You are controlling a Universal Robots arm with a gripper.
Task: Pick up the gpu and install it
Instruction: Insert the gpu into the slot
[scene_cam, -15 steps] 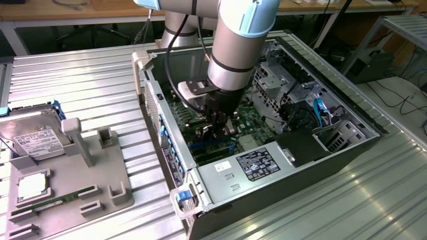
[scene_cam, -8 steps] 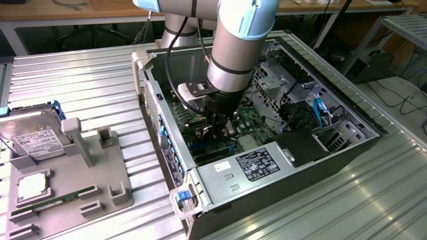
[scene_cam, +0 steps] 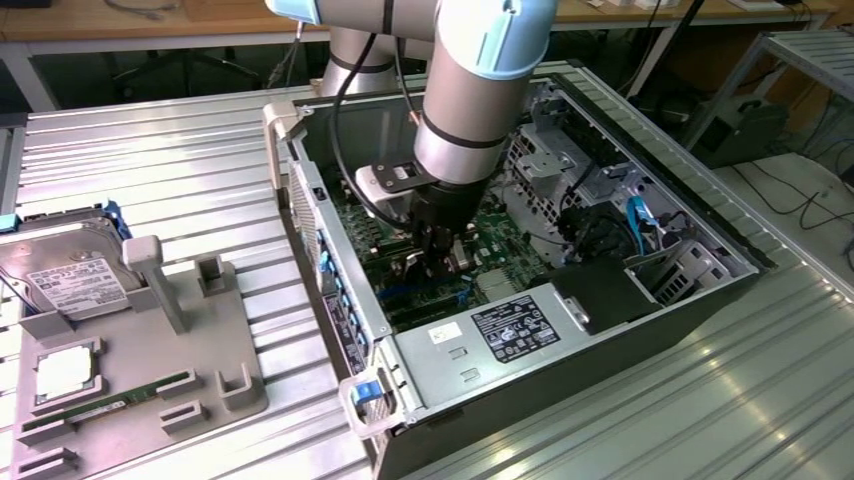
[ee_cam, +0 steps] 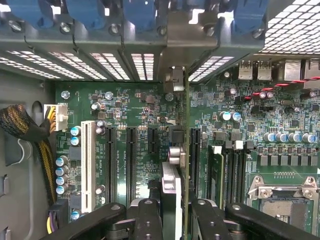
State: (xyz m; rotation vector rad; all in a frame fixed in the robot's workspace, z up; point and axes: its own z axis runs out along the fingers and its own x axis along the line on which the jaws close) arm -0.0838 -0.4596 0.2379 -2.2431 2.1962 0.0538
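Note:
The gpu [ee_cam: 186, 150] stands edge-on between my fingers, its thin board running down towards the green motherboard [ee_cam: 135, 105]. Its metal bracket end [ee_cam: 175, 80] lies against the case's rear slot wall. My gripper [ee_cam: 175, 212] is opening around the card, one black finger [ee_cam: 145, 220] on each side. In the exterior view my gripper [scene_cam: 442, 252] reaches deep into the open computer case [scene_cam: 334, 330], low over the motherboard [scene_cam: 507, 245]. Most of the card is hidden there under the wrist. I cannot tell whether the card's edge sits in a slot.
Black expansion slots [ee_cam: 131, 160] and a white slot [ee_cam: 88, 160] lie beside the card, and a CPU socket [ee_cam: 285, 200] beyond it. A braided cable [ee_cam: 30, 135] hangs at the case wall. Outside, a grey fixture [scene_cam: 147, 370] holds a hard drive [scene_cam: 74, 280] and a green memory stick [scene_cam: 107, 400].

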